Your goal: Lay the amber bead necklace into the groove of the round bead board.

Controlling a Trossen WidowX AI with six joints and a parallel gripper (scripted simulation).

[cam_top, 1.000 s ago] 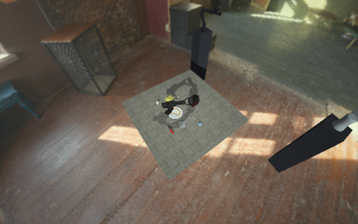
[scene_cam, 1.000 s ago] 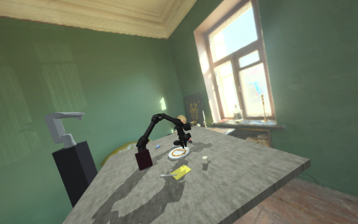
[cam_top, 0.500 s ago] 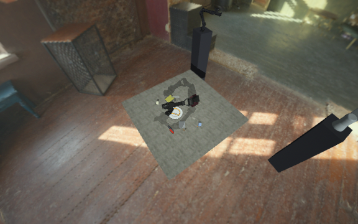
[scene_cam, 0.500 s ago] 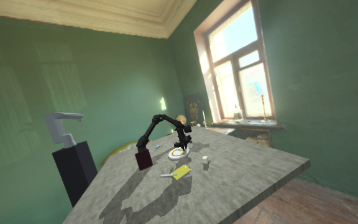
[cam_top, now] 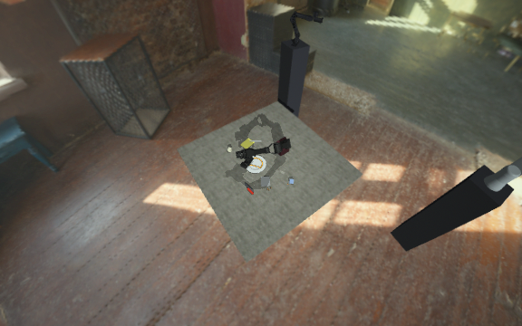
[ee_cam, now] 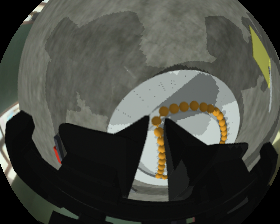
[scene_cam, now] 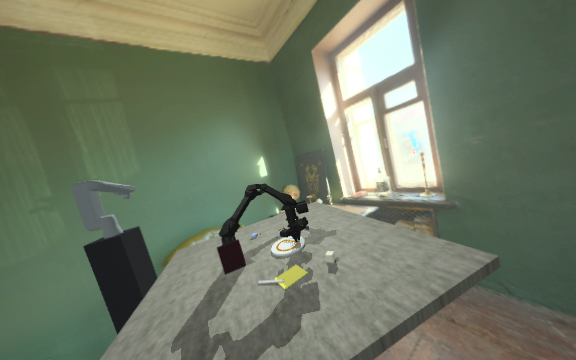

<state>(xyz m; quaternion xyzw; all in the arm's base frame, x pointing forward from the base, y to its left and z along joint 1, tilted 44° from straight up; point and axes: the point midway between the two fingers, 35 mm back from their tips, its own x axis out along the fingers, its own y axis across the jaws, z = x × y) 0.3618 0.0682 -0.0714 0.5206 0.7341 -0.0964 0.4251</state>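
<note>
Narrowly parted, the gripper's point(cam_top: 246, 166) point(scene_cam: 297, 239) point(ee_cam: 157, 119) fingers flank the left-hand beads, grip unclear; the amber necklace point(cam_top: 261, 163) point(scene_cam: 280, 245) point(ee_cam: 194, 106) lies on the bead board point(cam_top: 256, 170) point(scene_cam: 280, 254) point(ee_cam: 229, 92). Seating seems underway: next, pinch and ease that straight strand outward.

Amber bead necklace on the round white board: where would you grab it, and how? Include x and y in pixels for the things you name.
I'd take the amber bead necklace point(cam_top: 262, 163) point(scene_cam: 278, 247) point(ee_cam: 194, 106) by the bend between the pincer's point(cam_top: 248, 166) point(scene_cam: 297, 240) point(ee_cam: 157, 119) tips, coming from above, one finger either side of the strand. It lies as a low, thin loop on the round white board point(cam_top: 256, 171) point(scene_cam: 288, 255) point(ee_cam: 136, 102).
</note>
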